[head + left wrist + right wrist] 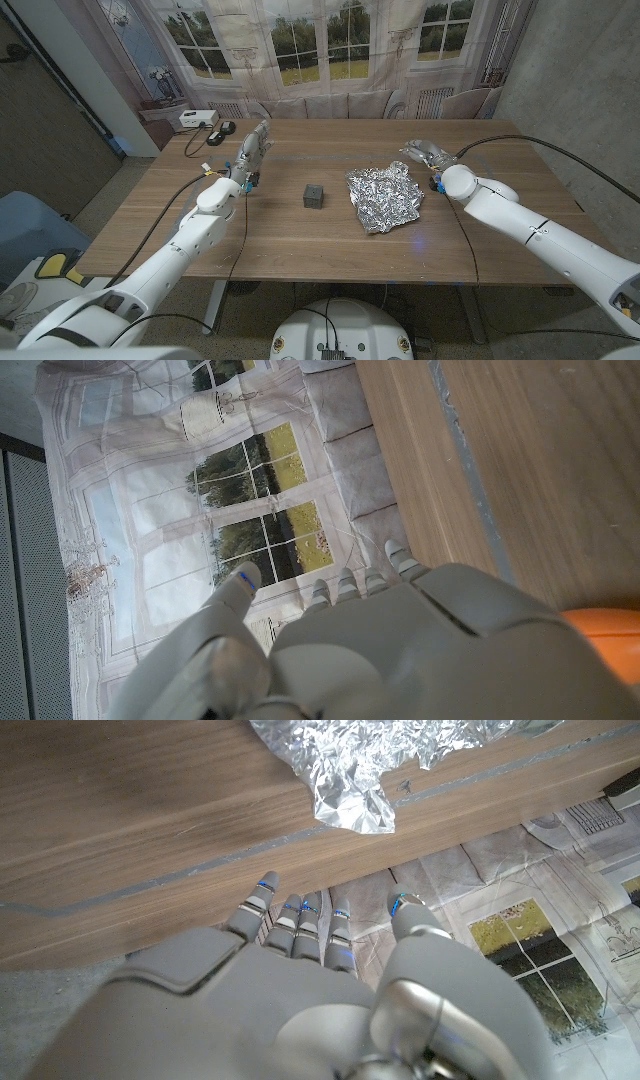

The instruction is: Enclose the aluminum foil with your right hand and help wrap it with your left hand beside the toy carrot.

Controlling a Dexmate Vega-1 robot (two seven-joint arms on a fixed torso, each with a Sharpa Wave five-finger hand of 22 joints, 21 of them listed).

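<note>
The foil [384, 196] is a crumpled silver sheet, roughly square and full of creases, spread on the wooden table [300, 240] a little right of the middle. In the right wrist view a wrinkled corner of the foil [350, 780] lies on the wood close to a seam in the tabletop. Just left of the foil, apart from it, sits a small dark cube [314, 196].

The right hand [425, 155] is raised near the foil's far right corner, fingers [300, 925] held straight and slightly apart, gripping nothing; the foil is near but not touched. The left hand [253, 152] is lifted above the table's left part, well apart from the foil, its fingers [340, 590] stretched out and holding nothing. In the left wrist view an orange thing [600, 630] shows beside the hand; what it is cannot be told.
</note>
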